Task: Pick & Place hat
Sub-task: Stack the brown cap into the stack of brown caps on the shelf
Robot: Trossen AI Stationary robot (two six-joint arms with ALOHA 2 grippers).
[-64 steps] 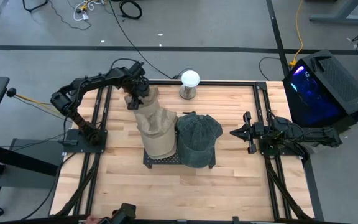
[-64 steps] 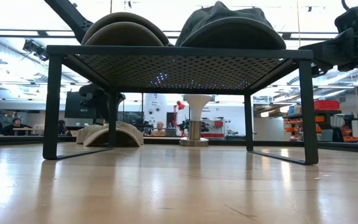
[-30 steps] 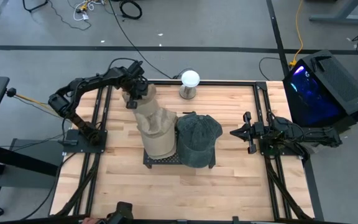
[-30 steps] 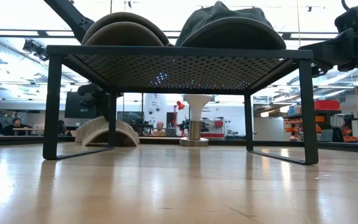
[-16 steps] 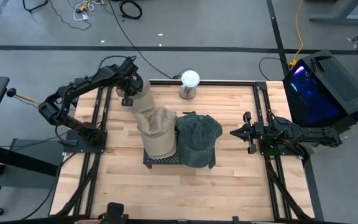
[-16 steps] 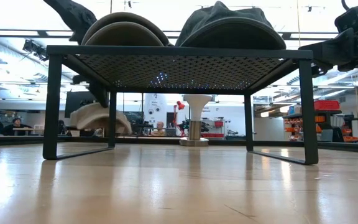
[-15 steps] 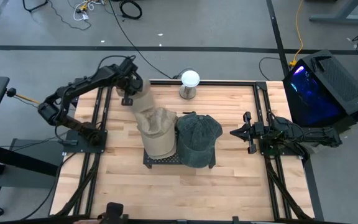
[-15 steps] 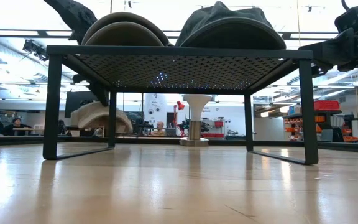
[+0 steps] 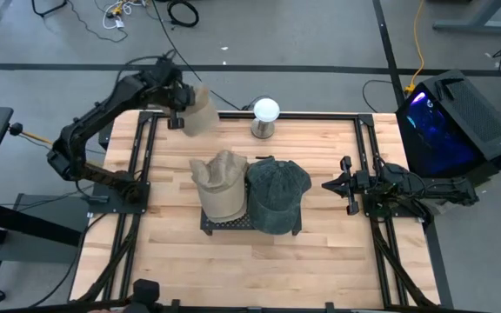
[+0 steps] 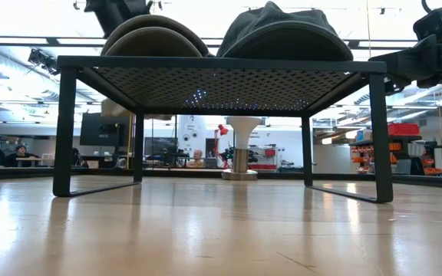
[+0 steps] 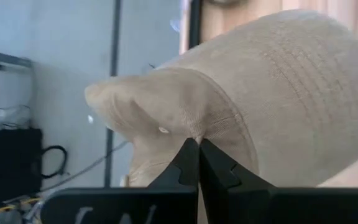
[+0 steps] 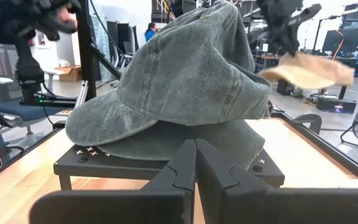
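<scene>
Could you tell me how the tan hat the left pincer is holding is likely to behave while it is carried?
Probably floppy: the tan hat creases where the shut left pincer pinches it. Likely light, since it hangs from that one small pinch in the high view. It may sway or slip if moved fast.

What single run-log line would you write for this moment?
left gripper: shut on tan hat, lifted over table's far-left edge | right gripper: shut, idle at right | rack: tan cap, grey cap

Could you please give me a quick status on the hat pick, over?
Left gripper shut on tan hat, held above the table's far-left corner. Right gripper shut, empty, parked at right edge. White-ball stand sits nearby, not touching.
</scene>
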